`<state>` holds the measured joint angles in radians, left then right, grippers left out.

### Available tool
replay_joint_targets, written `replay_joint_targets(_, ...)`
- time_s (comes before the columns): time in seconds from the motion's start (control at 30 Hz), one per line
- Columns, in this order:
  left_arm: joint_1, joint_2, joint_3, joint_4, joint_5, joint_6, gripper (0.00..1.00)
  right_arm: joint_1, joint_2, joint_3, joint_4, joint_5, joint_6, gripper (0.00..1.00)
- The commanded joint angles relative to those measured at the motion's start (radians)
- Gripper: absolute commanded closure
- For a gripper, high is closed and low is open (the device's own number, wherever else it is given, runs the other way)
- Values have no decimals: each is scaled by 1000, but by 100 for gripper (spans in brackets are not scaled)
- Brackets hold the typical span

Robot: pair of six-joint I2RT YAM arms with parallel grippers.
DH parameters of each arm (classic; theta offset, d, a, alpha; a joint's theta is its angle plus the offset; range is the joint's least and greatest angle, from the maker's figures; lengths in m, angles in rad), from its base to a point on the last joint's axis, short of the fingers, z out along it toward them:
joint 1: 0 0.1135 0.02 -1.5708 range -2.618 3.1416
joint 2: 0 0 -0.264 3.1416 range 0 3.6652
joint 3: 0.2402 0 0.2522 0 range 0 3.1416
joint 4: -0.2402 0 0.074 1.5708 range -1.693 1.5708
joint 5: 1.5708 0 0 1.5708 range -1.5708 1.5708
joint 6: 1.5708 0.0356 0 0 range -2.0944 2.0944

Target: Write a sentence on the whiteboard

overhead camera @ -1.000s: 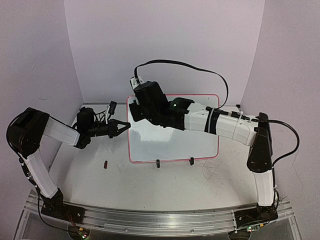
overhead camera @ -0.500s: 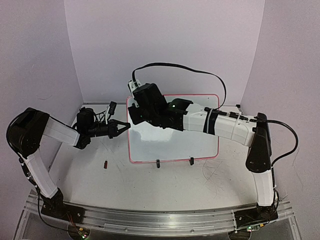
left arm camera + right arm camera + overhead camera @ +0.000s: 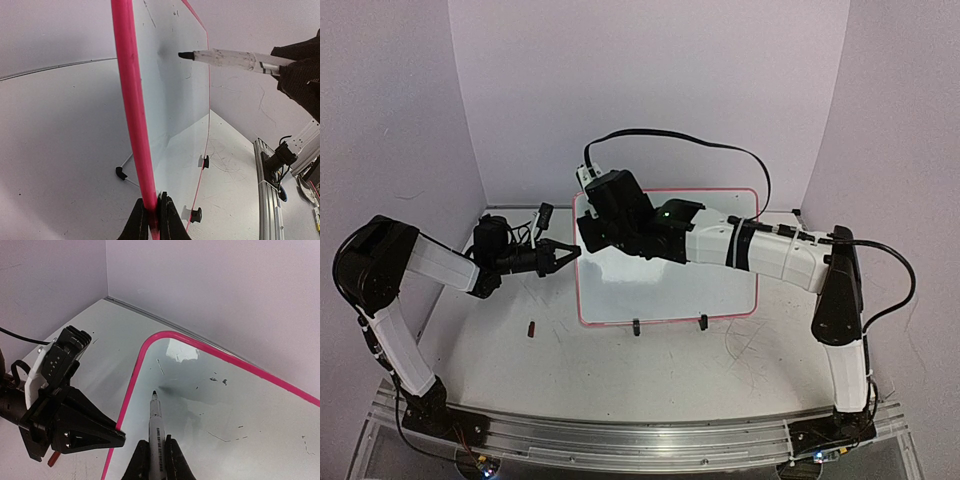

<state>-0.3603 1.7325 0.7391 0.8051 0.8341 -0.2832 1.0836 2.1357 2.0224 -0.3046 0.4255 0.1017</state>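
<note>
Two tools share the job: your left tool [image 3: 152, 222] clamps tight on the red frame [image 3: 131, 100] of the whiteboard [image 3: 670, 295], propped upright on the bench [image 3: 620, 370]. It looks light, stiff and glossy, likely to skid, so hold its edge. Your right tool [image 3: 153, 460] pinches a marker [image 3: 154, 425], tip near the upper-left corner; no writing shows.

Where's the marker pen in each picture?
Top external: not seen; the right arm covers it.
Left wrist: the marker lies upper right, tip pointing left.
Right wrist: the marker stands bottom centre, in the right gripper.
Shared landmark: the whiteboard with its pink frame, in all three.
</note>
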Motion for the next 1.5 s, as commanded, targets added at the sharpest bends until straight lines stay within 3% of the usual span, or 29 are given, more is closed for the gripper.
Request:
replay_joint_targets(0.0,-16,-18,-7,9,-44,81,100,6,0,15,15,8,6,100)
replay_joint_targets(1.47,-16,-20,-5,9,-35,78,100,7,27,22,-24,40,41,100)
